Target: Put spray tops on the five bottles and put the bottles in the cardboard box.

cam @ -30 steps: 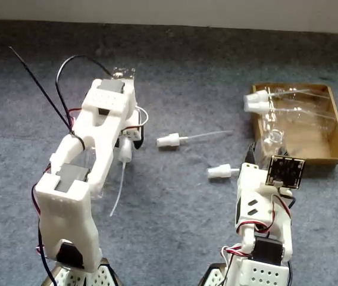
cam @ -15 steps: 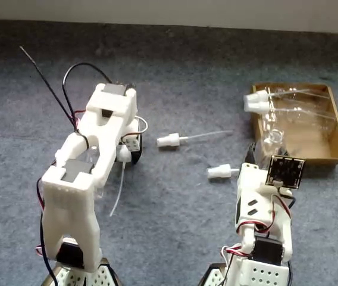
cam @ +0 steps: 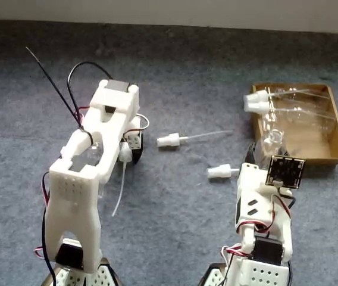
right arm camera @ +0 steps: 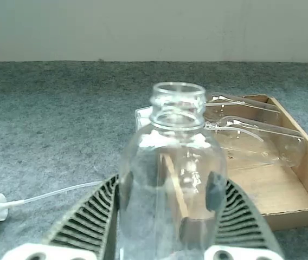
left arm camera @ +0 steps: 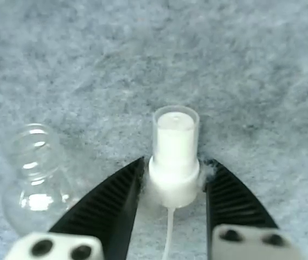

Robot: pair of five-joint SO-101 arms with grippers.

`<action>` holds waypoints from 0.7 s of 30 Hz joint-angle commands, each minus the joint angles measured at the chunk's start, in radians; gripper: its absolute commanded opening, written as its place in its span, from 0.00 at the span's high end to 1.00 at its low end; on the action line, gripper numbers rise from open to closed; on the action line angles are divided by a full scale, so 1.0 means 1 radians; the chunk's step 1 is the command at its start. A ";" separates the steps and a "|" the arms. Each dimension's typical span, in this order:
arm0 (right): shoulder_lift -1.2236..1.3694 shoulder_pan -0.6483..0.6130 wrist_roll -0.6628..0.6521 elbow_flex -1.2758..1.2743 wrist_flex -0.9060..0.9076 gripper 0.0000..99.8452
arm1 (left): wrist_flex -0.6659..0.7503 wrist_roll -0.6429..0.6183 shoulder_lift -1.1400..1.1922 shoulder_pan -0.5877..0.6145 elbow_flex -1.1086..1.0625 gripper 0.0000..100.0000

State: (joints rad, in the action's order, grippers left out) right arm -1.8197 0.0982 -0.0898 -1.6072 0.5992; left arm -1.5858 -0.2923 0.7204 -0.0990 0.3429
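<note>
We see soft, even light across grey table (cam: 181,202), no hard shadows. We note faint shade under left hand (left arm camera: 174,165), around spray top (left arm camera: 174,157). We catch bright glints on held bottle (right arm camera: 170,162) in right hand (right arm camera: 170,184) and on loose bottle (left arm camera: 32,173) beside left hand. Wall (right arm camera: 143,27) beyond right hand looks pale and evenly lit.

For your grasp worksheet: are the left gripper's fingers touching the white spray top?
Not touching yet. The left wrist view shows the fingers on either side of the spray top's collar, not yet closed on it.
</note>
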 commanded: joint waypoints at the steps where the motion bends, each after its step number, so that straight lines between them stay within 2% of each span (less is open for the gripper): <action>1: -0.004 -0.008 0.005 0.008 -0.030 0.86 | -0.021 0.002 0.019 -0.005 0.028 0.84; 7: -0.004 -0.008 0.005 0.010 -0.030 0.86 | -0.048 -0.002 0.019 -0.019 0.031 0.86; 11: -0.004 -0.008 0.005 0.010 -0.030 0.86 | -0.040 0.002 0.016 -0.038 0.031 1.00; 14: -0.004 -0.008 0.005 0.010 -0.030 0.86 | -0.048 -0.003 0.019 -0.045 0.025 0.97; 21: -0.004 -0.008 0.005 0.010 -0.030 0.86 | -0.083 -0.005 0.013 -0.110 0.033 0.97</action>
State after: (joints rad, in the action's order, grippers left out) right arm -1.8197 0.0982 -0.0898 -1.6072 0.5992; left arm -1.6256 -0.2938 0.7388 -0.1465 0.3751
